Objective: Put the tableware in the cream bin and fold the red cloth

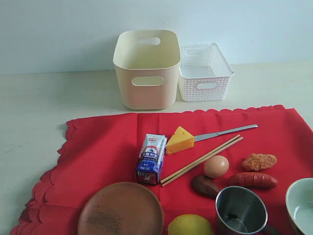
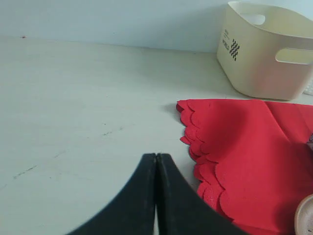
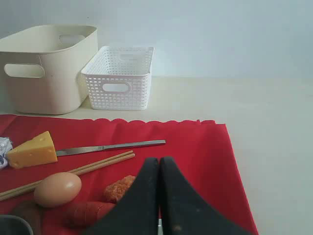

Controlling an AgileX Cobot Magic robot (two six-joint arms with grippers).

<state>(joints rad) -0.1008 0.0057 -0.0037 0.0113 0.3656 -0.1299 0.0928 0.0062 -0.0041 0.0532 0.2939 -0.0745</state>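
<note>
The desk is carrying the red cloth, lying flat as a mat under the tableware, so folding is likely waiting on clearing. The cream bin is standing just beyond the cloth, mouth up for loading; its side label is showing a checker mark and print too small to read. The left tool and right tool are hovering with jaws pressed together, gripping nothing. The plate, cup, bowl, chopsticks, knife and spoon are resting on the cloth. Print on the milk carton is also coming out too small.
</note>
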